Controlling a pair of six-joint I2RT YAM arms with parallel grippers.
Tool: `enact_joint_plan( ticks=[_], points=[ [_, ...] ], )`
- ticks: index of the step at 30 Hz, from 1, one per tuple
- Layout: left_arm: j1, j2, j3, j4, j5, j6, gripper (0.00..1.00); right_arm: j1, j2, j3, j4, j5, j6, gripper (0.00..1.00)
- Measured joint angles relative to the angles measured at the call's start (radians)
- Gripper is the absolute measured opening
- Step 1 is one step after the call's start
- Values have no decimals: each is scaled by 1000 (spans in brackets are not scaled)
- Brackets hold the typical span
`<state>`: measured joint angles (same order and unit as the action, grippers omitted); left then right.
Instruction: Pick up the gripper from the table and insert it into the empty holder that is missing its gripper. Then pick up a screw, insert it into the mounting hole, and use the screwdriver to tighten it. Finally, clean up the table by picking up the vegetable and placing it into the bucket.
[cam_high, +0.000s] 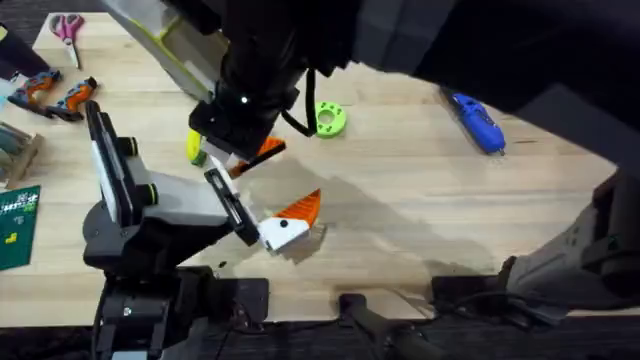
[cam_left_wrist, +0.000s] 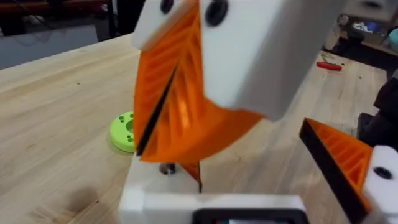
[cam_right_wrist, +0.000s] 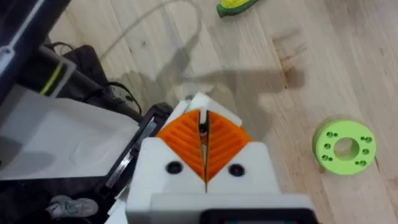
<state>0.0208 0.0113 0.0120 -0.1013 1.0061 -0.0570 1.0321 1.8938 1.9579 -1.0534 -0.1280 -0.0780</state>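
Right gripper (cam_right_wrist: 204, 140): ribbed orange pads clamped together at the white mount of one of the left gripper's fingers. Left gripper (cam_high: 287, 225): fingers apart. Blue pen-shaped screwdriver (cam_high: 478, 123) lies diagonally, well apart.

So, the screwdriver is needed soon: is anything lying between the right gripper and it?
Yes: the green disc with holes lies flat on the table roughly between the right gripper and the blue screwdriver, nearer the gripper. It is low, so passing above it should probably clear it.
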Motion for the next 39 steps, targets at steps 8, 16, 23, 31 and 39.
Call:
enact_joint_plan(
  ticks=[8,16,23,31,39],
  points=[
    [0,0,0,0,0,-1,986,0,0,0,-10,6,0,6],
    [0,0,0,-1,0,-4,986,0,0,1,-17,8,0,6],
    [0,0,0,-1,0,-4,987,0,0,3,-24,12,0,6],
    [0,0,0,-1,0,-4,986,0,0,3,-23,12,0,6],
    [0,0,0,0,0,-4,986,0,0,3,-24,25,0,6]
  ],
)
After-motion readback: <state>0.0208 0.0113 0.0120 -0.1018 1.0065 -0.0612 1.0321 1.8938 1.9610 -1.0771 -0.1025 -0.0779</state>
